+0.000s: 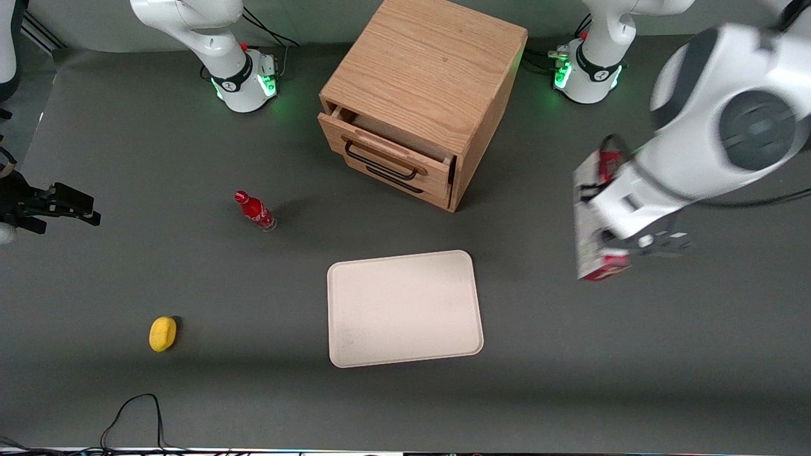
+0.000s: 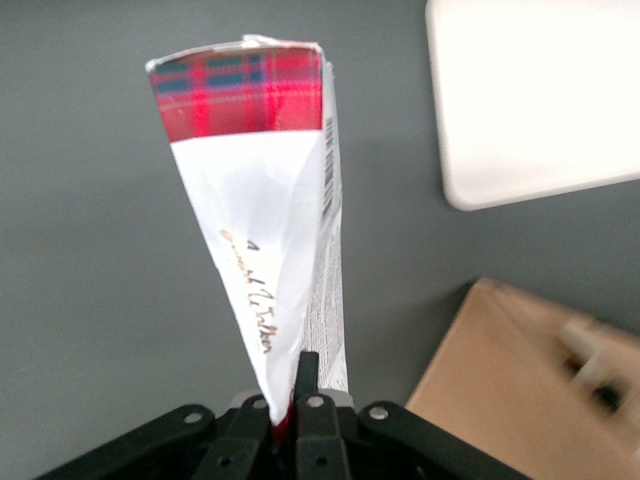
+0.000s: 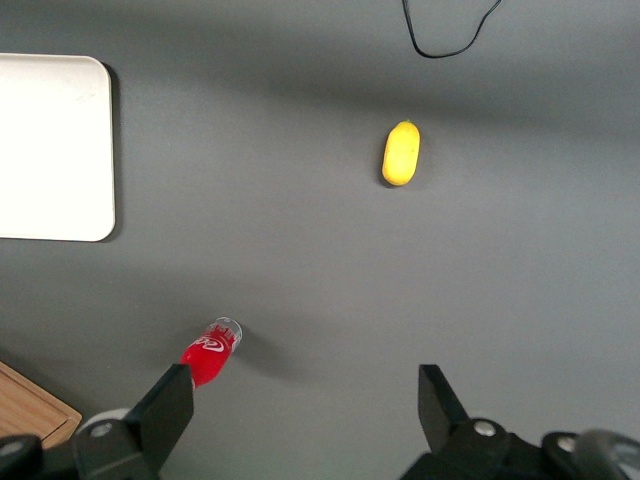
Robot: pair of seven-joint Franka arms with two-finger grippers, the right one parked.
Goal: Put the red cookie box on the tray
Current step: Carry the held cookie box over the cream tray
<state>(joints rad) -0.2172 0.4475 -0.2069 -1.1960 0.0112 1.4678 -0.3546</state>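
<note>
- Gripping the red cookie box [image 2: 255, 215] at one end, the gripper [image 2: 285, 400] has fingers clamped tight, box lifted off the table.
- Tray [image 1: 405, 354]: bare, lying lower than the gripper, near the middle of the table.

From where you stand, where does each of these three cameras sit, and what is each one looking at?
Front view: high up, facing the robots across the table; shows both arm bases, the wooden cabinet, tray, and the gripper holding the red cookie box above the table.
Left wrist view: on the working arm, looking down along the box; its black fingers show.
Right wrist view: on the parked arm, looking down at the red bottle and yellow object.
All three share the tray.
</note>
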